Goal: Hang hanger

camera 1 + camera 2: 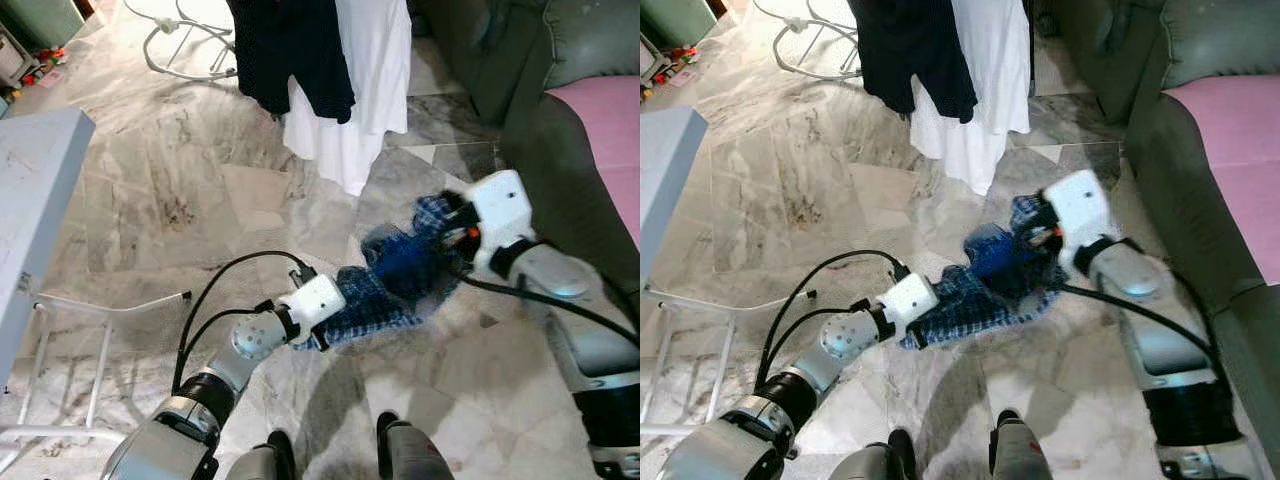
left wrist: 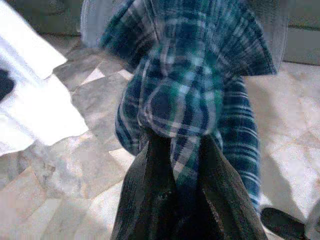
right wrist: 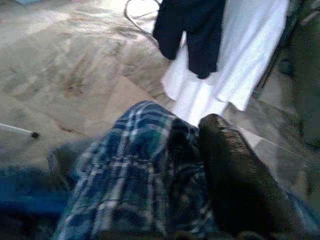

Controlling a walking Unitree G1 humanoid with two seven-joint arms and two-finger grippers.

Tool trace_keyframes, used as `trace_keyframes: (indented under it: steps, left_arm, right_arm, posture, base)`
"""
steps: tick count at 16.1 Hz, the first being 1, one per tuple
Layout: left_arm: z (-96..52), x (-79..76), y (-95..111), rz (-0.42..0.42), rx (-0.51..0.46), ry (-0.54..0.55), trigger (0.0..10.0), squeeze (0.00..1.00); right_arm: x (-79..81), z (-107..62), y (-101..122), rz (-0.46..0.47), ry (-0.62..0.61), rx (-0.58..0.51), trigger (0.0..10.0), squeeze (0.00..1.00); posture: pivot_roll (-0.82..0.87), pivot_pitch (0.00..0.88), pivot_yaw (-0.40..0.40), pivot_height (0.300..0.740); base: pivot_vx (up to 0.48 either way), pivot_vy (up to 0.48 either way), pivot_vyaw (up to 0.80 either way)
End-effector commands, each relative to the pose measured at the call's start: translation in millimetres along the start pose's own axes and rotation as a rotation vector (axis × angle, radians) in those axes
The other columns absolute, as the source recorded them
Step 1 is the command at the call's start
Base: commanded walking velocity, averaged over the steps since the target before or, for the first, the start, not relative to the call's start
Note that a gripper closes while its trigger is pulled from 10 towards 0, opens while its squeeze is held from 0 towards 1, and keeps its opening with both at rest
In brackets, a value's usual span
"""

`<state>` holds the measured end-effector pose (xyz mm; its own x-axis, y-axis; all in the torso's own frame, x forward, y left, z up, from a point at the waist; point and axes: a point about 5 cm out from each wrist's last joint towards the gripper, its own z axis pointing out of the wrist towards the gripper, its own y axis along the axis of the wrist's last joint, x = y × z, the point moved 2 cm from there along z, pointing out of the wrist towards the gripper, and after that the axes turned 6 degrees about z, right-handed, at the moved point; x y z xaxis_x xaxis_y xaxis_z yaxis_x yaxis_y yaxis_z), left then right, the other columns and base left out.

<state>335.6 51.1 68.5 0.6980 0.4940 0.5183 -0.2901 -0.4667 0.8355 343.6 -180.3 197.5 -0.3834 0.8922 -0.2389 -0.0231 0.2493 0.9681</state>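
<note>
Shirt point(image 1: 395, 275) was stretched between your grippers, clear of the floor: left gripper point(image 2: 182, 165) clenched on one bunched end, right gripper point(image 3: 200, 150) pinching the other. Hanging was not done; the clothes point(image 1: 330, 70) hung well beyond both jaws.

Even daylight fills the head views; pale glare washes the marble floor point(image 1: 180, 180) near the white garment point(image 1: 375, 70). Soft shadows fall beneath the arms. Both wrist views are blurred, the plaid cloth point(image 2: 190, 100) smeared.
</note>
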Motion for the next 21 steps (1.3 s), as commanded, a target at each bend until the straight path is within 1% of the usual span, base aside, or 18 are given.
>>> trace_keyframes:
  steps: [1,3,4,5,6,7,9,12,14,16,19,20,21]
  left_arm:
    - [-4.1,3.6,-5.7,-0.011,0.021,0.019,0.0,0.00]
    - [-3.8,3.2,-5.6,-0.015,0.020,0.019,0.0,0.00]
    - [-3.5,2.8,-5.6,-0.016,0.020,0.019,0.0,0.00]
    - [-2.9,2.6,-5.1,-0.020,0.019,0.022,0.0,0.00]
    - [-2.2,2.5,-4.3,-0.023,0.017,0.023,0.0,0.00]
    - [-1.1,2.7,-3.2,-0.038,0.013,0.030,0.0,0.00]
    - [0.0,3.4,-2.1,-0.051,0.010,0.039,0.0,0.00]
    - [1.8,8.9,-3.8,-0.092,0.038,0.084,0.0,0.00]
    - [1.8,13.8,-5.7,-0.122,0.058,0.113,0.0,0.00]
    - [2.6,24.8,-6.0,-0.189,0.075,0.169,0.0,0.00]
    - [3.4,32.5,-4.8,-0.201,0.086,0.201,0.0,0.00]
    - [3.2,35.3,-5.3,-0.198,0.096,0.214,0.0,0.00]
    - [2.9,36.3,-5.7,-0.198,0.101,0.220,0.0,0.00]
  right_arm:
    - [-3.0,-2.4,-4.4,0.001,-0.017,0.002,10.0,1.00]
    - [-8.4,-3.6,-4.5,-0.006,-0.042,-0.007,10.0,1.00]
    - [-9.7,-4.3,-3.9,0.016,-0.048,-0.022,10.0,1.00]
    - [-8.2,-4.3,-4.1,0.030,-0.031,-0.028,10.0,1.00]
    - [-3.2,-4.4,-4.1,0.035,0.006,-0.035,10.0,1.00]
    - [5.9,-4.0,-3.3,0.063,0.054,-0.055,10.0,1.00]
    - [19.3,-4.6,-6.1,0.059,0.126,-0.046,10.0,1.00]
    - [55.6,-12.0,-13.5,0.059,0.318,-0.007,10.0,1.00]
    - [63.6,-14.8,-20.1,0.026,0.353,0.021,10.0,1.00]
    - [62.4,-15.3,-29.4,-0.020,0.328,0.048,10.0,1.00]
    - [53.9,-14.4,-35.7,-0.082,0.252,0.058,10.0,1.00]
    - [45.0,-13.2,-37.6,-0.121,0.188,0.047,10.0,1.00]
    - [37.7,-12.0,-38.0,-0.127,0.133,0.041,10.0,1.00]
  posture:
    - [-0.32,0.268,0.133,0.740]
    - [-0.33,0.267,0.132,0.740]
    - [-0.33,0.268,0.132,0.740]
    - [-0.33,0.269,0.131,0.740]
    - [-0.33,0.270,0.131,0.740]
    - [-0.33,0.272,0.130,0.740]
    - [-0.33,0.275,0.129,0.740]
    - [-0.33,0.278,0.128,0.740]
    - [-0.33,0.282,0.128,0.740]
    - [-0.33,0.286,0.130,0.740]
    - [-0.33,0.288,0.132,0.740]
    - [-0.33,0.290,0.133,0.740]
    - [-0.33,0.290,0.133,0.740]
  base:
    - [0.000,0.000,0.00]
    - [0.000,0.000,0.00]
    - [0.000,0.000,0.00]
    - [0.000,0.000,0.00]
    - [0.000,0.000,0.00]
    - [0.000,0.000,0.00]
    - [0.000,0.000,0.00]
    - [0.000,0.000,0.00]
    - [0.000,0.000,0.00]
    - [0.000,0.000,0.00]
    - [0.000,0.000,0.00]
    - [0.000,0.000,0.00]
    - [0.000,0.000,0.00]
